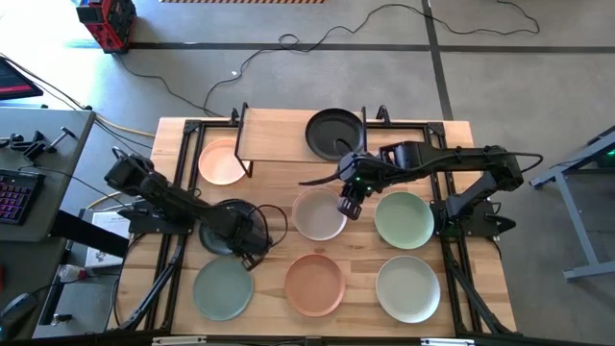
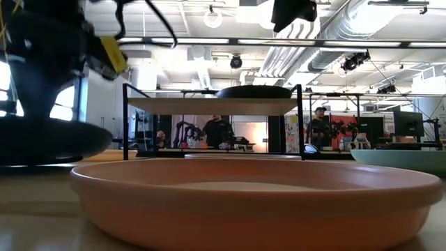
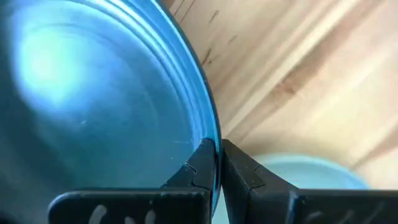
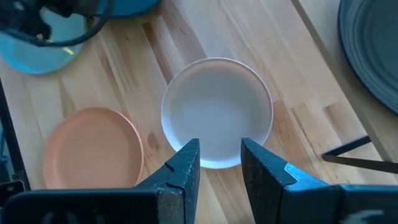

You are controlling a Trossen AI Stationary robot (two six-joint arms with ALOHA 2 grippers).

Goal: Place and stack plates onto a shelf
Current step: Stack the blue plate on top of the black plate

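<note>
Left hand [image 3: 218, 163] pinches teal plate [image 3: 93, 106] rim (over wooden tabletop [image 3: 298, 74])

Grey concrete floor [image 1: 288, 24] crossed by dark cables [image 1: 317, 43], red toolbox [image 1: 106, 21] at upper left; ceiling ducts [image 2: 362, 28] and strip lights [image 2: 230, 43] (low view) above distant workstations [image 2: 411, 125].

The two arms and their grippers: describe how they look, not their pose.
Both arms are dark, jointed, with black cables looping off them. The left gripper has matte black angular fingers; white markings show on its body. The right gripper has matching black wedge-shaped fingers.
</note>
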